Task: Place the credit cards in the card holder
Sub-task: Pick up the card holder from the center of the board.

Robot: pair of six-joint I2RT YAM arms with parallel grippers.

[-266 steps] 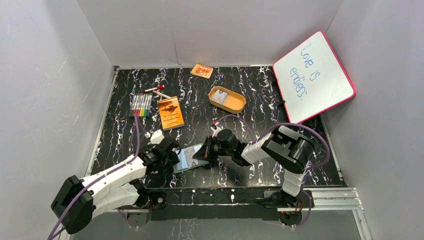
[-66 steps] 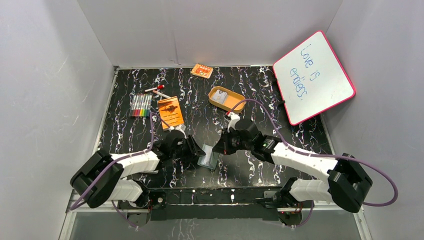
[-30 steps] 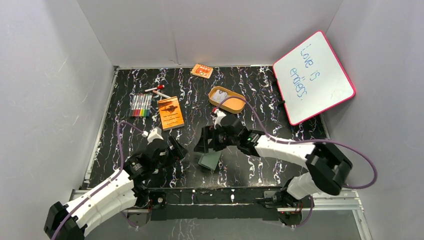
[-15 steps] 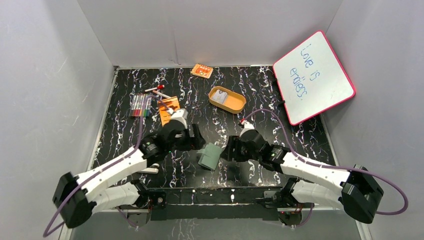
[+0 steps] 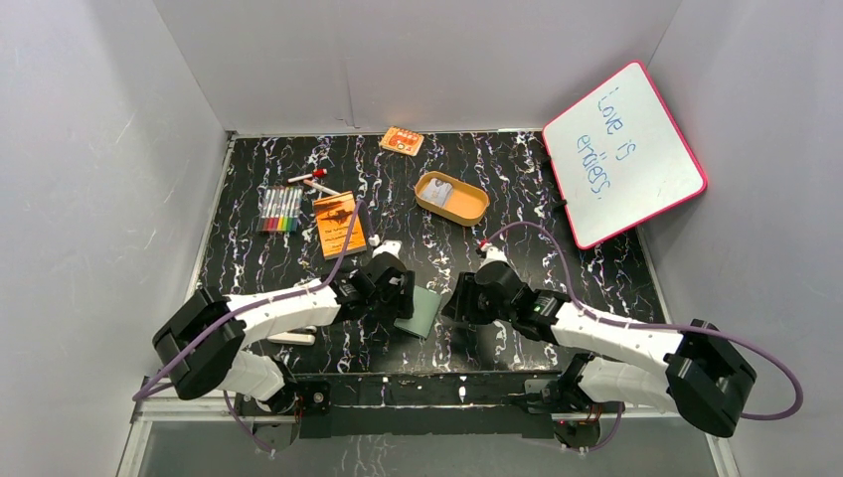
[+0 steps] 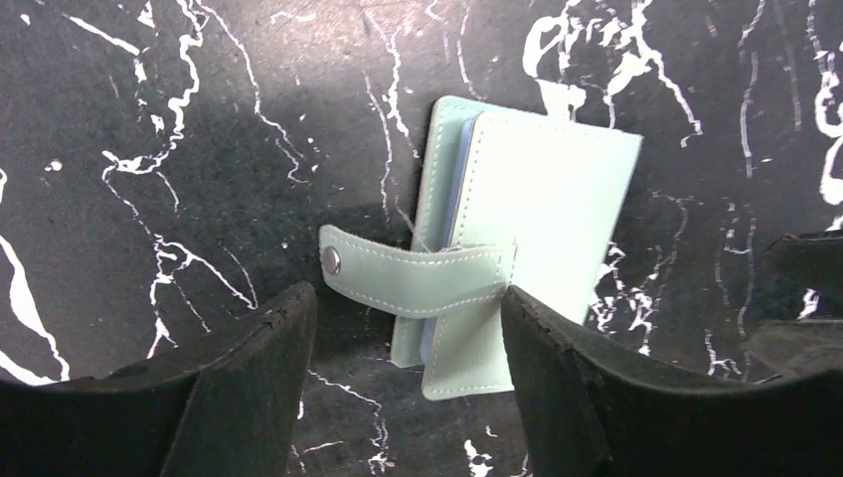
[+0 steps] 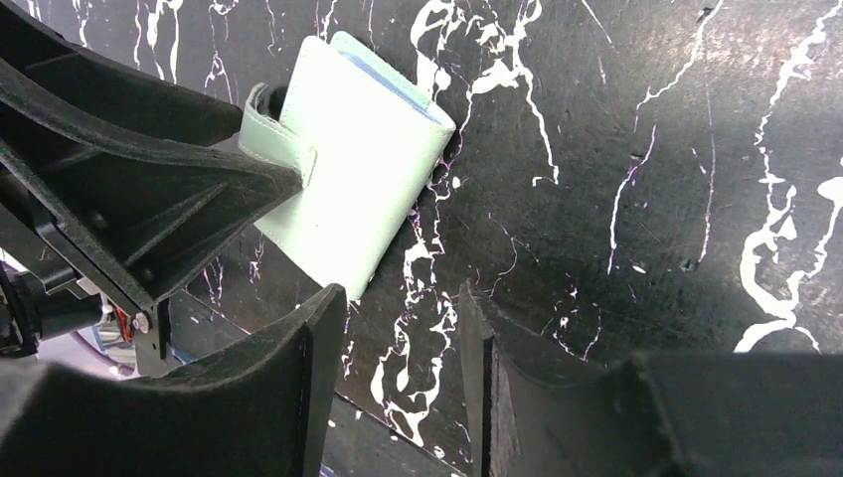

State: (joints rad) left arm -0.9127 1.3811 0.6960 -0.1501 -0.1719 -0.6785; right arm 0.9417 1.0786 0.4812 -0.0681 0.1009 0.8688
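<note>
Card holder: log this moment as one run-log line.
card holder: folded shut, strap unsnapped | left pincer: open over strap | right pincer: open, empty

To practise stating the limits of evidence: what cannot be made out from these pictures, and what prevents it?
1. Card holder: folded in every view, so its covers hide whether cards sit inside; only pocket edges show.
2. Tan tray: top view, too small to count the credit cards in it.
3. Snap tab: in the right wrist view the left end effector hides most of it.
</note>
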